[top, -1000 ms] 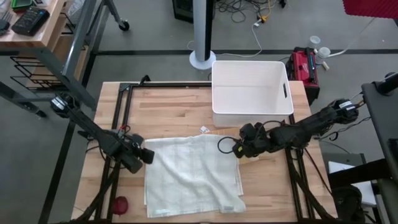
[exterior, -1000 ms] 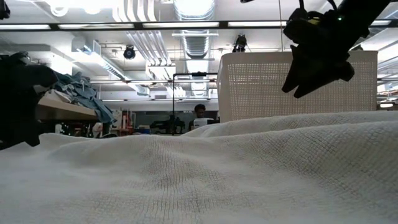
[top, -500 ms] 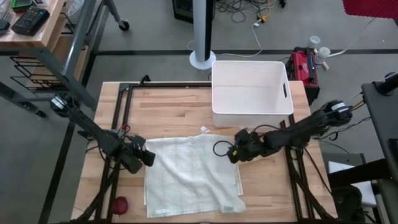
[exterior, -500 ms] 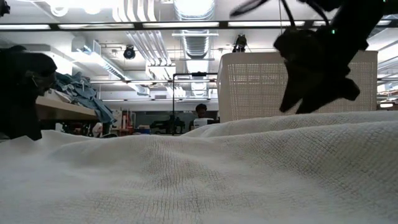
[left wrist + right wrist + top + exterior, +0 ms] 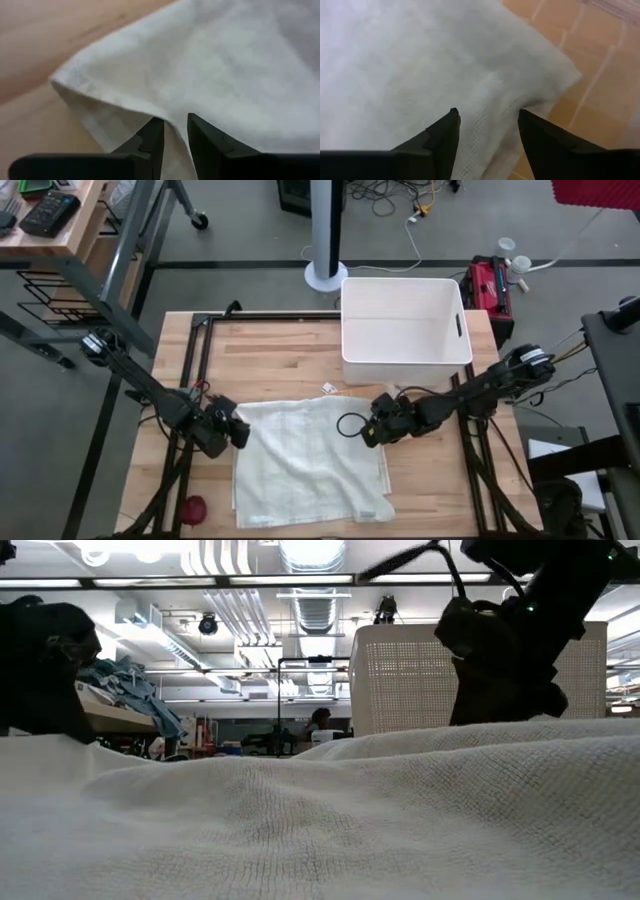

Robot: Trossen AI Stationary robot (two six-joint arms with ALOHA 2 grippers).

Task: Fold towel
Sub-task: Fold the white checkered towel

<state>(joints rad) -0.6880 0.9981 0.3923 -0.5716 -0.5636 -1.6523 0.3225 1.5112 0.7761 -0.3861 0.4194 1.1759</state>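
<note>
A white towel (image 5: 305,460) lies spread on the wooden table (image 5: 270,350), reaching to its near edge. My left gripper (image 5: 240,430) is at the towel's far left corner and is shut on cloth (image 5: 172,137). My right gripper (image 5: 366,432) slants down over the towel's far right corner (image 5: 572,75). It is open, with a finger on each side of the cloth there (image 5: 487,130). In the low view the towel (image 5: 320,830) fills the foreground, and the right gripper (image 5: 500,680) stands just above it. My left gripper pinches a raised ridge of the towel (image 5: 171,122) between its two fingers, a short way in from the far left corner (image 5: 57,80). The fingers slant down from the table's left side. The edge there is lifted a little and the rest lies flat. I cannot tell whether my right gripper touches the towel.
A white bin (image 5: 405,330) stands at the table's far right, just beyond my right arm. A small white scrap (image 5: 328,388) lies past the towel's far edge. A red object (image 5: 194,508) sits at the near left corner. Bare wood lies beyond the towel on the far left.
My right gripper has come down and moved a little toward the table's near edge, at the towel's far right corner. It has tipped further downward. My left gripper has turned a little at the towel's far left corner.
</note>
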